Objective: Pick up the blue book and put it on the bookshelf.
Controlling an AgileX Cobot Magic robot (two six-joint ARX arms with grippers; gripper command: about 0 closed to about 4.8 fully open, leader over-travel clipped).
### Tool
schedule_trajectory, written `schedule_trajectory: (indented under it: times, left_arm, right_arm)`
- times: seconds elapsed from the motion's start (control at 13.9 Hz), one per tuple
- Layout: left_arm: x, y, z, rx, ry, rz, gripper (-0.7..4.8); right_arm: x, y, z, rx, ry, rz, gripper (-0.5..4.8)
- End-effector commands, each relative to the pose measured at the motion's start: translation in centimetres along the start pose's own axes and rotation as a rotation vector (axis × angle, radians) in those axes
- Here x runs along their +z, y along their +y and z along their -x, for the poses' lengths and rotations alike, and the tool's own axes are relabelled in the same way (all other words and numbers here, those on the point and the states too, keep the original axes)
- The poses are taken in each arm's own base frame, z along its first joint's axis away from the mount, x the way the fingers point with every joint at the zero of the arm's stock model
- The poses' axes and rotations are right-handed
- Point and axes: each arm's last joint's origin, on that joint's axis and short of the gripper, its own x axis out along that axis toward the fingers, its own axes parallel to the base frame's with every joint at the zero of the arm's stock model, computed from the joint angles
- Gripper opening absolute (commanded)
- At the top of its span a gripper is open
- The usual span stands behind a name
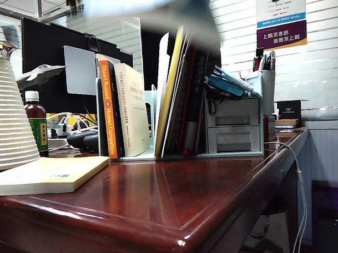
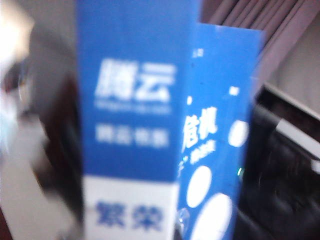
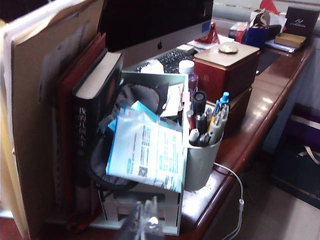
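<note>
The blue book (image 2: pixel 135 90) fills the left wrist view, upright and blurred, showing its blue spine with white title and its cover with white ovals. My left gripper (image 2: pixel 181 222) is shut on its lower edge; only one clear fingertip (image 2: pixel 182 218) shows. In the exterior view the book is a blue-grey smear (image 1: pixel 154 10) high above the bookshelf (image 1: pixel 151 107), whose pale dividers hold several upright books. My right gripper (image 3: pixel 150 220) is shut and empty, hanging over the desk's edge in front of the drawer organizer. Neither gripper is distinct in the exterior view.
A pale yellow paperback (image 1: pixel 48 174) lies flat at the desk's front left. The orange-spined book (image 1: pixel 108 106) stands in the rack. A grey two-drawer organizer (image 1: pixel 233 127) and a pen cup (image 3: pixel 200 160) stand right of it. A white ribbed vessel (image 1: pixel 7 110), a bottle (image 1: pixel 36 123) and a monitor (image 1: pixel 50 53) stand left.
</note>
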Motion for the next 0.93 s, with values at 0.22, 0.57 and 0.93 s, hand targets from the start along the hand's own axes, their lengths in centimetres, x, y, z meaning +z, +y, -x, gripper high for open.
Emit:
schedule_trajectory:
  times: [0.22, 0.57, 0.93]
  left_arm:
    - [4.4, -1.8, 0.6, 0.398, -0.479, -0.361, -0.06]
    - [7.6, -2.0, 0.3, 0.583, -0.697, -0.521, -0.06]
    - [8.7, 2.7, -2.2, 0.651, -0.717, -0.492, -0.06]
  right_arm:
    - [0.4, 0.2, 0.2, 0.066, -0.023, -0.007, -0.06]
    - [0.5, 0.3, 0.4, 0.143, -0.018, -0.008, -0.06]
    - [0.5, 0.6, 0.6, 0.248, -0.004, -0.008, -0.06]
